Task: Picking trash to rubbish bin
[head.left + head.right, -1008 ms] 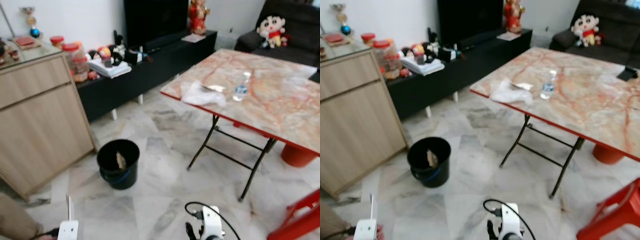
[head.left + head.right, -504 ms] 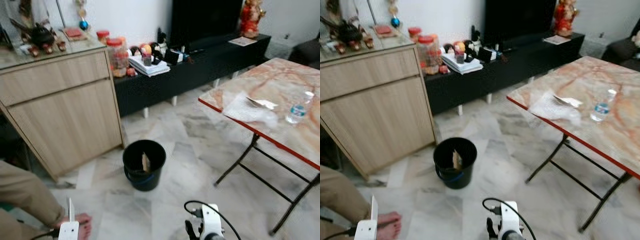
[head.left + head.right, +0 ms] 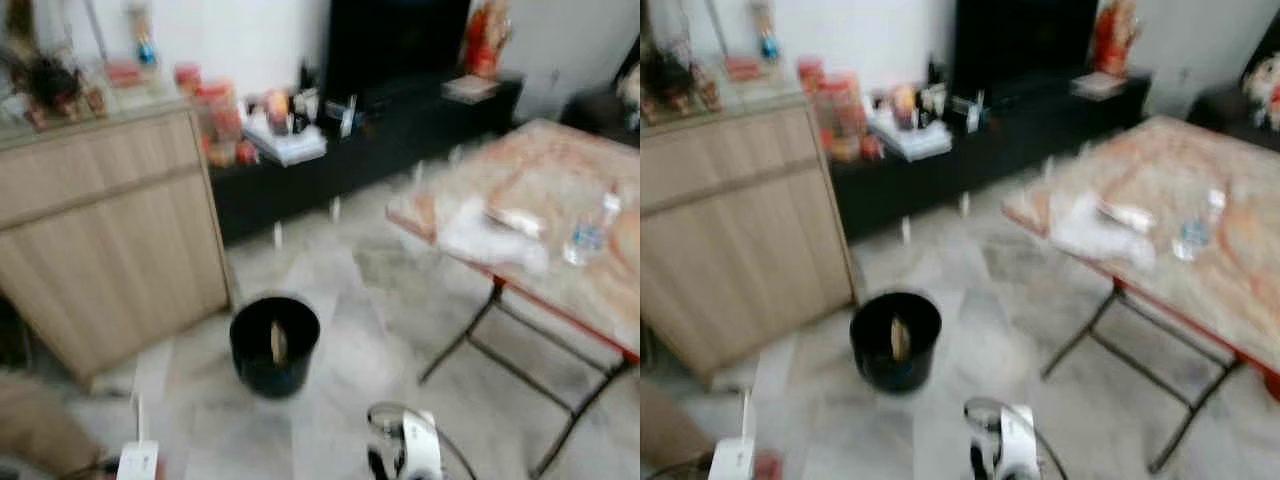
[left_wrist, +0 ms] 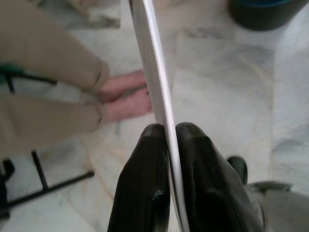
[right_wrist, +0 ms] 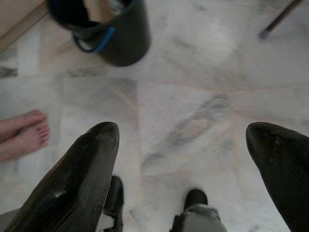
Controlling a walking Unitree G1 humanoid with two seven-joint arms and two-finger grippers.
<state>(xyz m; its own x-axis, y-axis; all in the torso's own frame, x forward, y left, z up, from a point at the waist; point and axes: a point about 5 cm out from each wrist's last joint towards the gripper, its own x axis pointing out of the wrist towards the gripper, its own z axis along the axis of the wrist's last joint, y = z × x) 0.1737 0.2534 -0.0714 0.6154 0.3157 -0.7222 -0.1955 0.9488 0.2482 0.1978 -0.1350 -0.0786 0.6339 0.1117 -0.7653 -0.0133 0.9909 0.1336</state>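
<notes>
Two eye views, blurred: black bin stood on floor near tabletop. L wrist view: left end effector pinched thin white sheet. R wrist view: right end effector gaped, empty. Carry step, prob.; next: approach bin, release.

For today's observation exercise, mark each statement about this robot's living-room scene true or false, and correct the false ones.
1. The left gripper is shut on a thin white flat sheet. True.
2. The right gripper holds a bottle. False: its fingers are wide apart with nothing between them.
3. The round black plastic bin stands on the marble floor. True.
4. The clear plastic water bottle lies inside the bin. False: it stands on the marble-patterned folding table.
5. A person's bare feet are on the floor. True.
</notes>
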